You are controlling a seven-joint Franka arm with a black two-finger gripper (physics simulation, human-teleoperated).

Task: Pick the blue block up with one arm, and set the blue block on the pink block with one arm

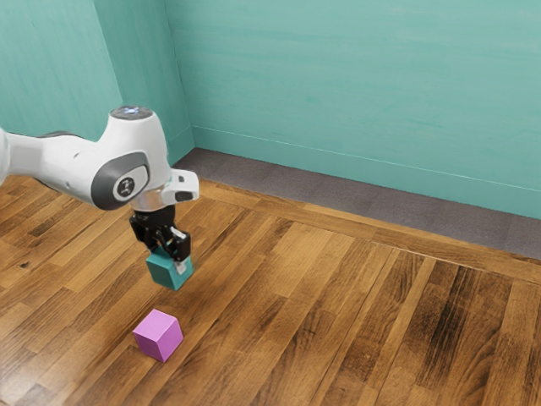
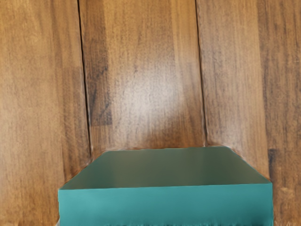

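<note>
1. Our gripper [image 1: 172, 252] points down from the white arm [image 1: 76, 165]. Its black fingers are drawn in narrow and clamp the top of the blue block [image 1: 169, 272] from two sides.
2. The blue block, teal in tone, hangs in our grasp and seems to be clear of the wooden table [image 1: 355, 313].
3. The pink block [image 1: 158, 335] rests on the wood, nearer the camera and slightly toward the exterior view's left of the blue block. The two are near each other but not touching.
4. In the wrist view, the blue block [image 2: 164, 193] sits right under our hand, with bare planks [image 2: 141, 70] beyond it.
5. A teal wall [image 1: 355, 76] stands at the far side.
</note>
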